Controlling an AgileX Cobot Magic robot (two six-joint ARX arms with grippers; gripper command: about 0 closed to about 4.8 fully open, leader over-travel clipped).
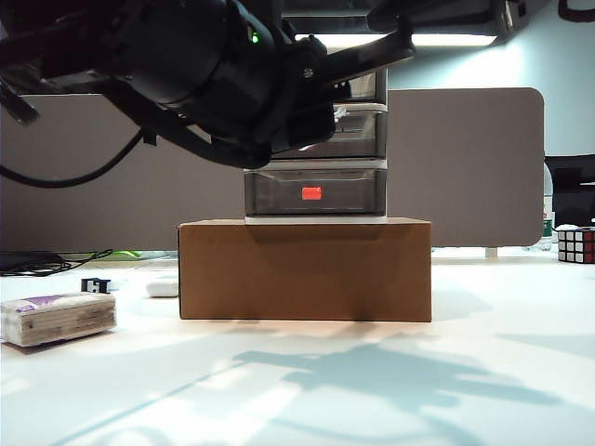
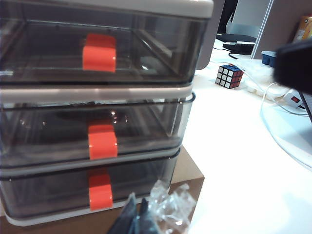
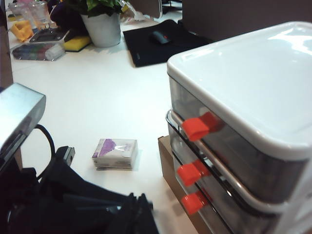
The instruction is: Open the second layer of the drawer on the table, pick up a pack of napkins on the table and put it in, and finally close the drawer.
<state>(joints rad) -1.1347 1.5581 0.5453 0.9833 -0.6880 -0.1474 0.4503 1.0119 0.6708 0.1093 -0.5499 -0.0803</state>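
left gripper (image 2: 138, 219) fingers pressed together, holding nothing, right in front of the drawer (image 2: 97, 112) and just above the bottom handle; the second layer (image 2: 103, 141) sits slightly above it, looks pushed in. drawer stands on a cardboard box (image 1: 305, 269). right gripper (image 3: 139, 214) tips look together, can't tell for sure; nothing seen in it. the pack of napkins (image 3: 115, 152) lies on the table (image 3: 97, 97) beyond the right gripper, apart from it, beside the box.
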